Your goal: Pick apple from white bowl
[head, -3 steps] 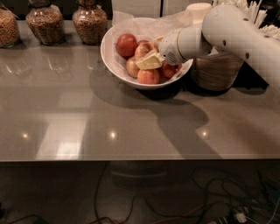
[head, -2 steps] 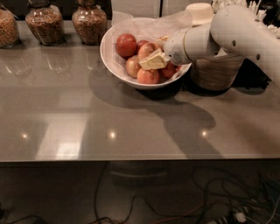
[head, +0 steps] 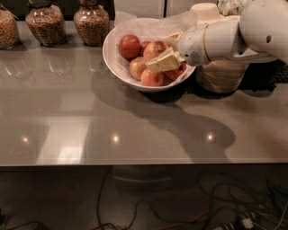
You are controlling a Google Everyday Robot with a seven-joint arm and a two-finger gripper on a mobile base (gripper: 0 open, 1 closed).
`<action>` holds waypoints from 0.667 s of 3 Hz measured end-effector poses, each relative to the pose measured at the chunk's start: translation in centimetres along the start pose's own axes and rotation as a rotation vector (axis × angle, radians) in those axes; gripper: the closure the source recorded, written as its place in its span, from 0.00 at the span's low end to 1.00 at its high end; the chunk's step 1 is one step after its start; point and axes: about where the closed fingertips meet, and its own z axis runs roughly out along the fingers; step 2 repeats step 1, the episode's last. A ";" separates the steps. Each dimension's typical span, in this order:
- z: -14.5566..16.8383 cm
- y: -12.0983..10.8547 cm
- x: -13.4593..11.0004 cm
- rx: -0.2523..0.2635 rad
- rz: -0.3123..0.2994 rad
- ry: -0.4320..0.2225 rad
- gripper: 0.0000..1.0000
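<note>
The white bowl (head: 112, 60), lined with crinkled white paper, stands at the back middle of the grey table. It holds several red and yellow-red apples (head: 129, 46). My gripper (head: 163, 62) reaches in from the right and sits low inside the bowl's right half, right over the apples and against the one at the centre (head: 152, 49). Its white wrist (head: 211, 42) hides the bowl's right rim. No apple is lifted out of the bowl.
Three glass jars of grains (head: 45, 22) stand along the back left. A woven basket (head: 220, 74) with stacked beige bowls (head: 208, 11) stands just right of the white bowl, under my arm. The table's front edge (head: 144, 164) is near; cables lie below it.
My gripper has shifted slightly to the right inside the bowl and the arm has risen a little. The centre apple has moved right and slightly up with my gripper.
</note>
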 end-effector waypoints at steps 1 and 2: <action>-2.8 2.3 1.1 -0.071 0.026 -0.006 1.00; -2.8 2.3 1.1 -0.071 0.026 -0.006 1.00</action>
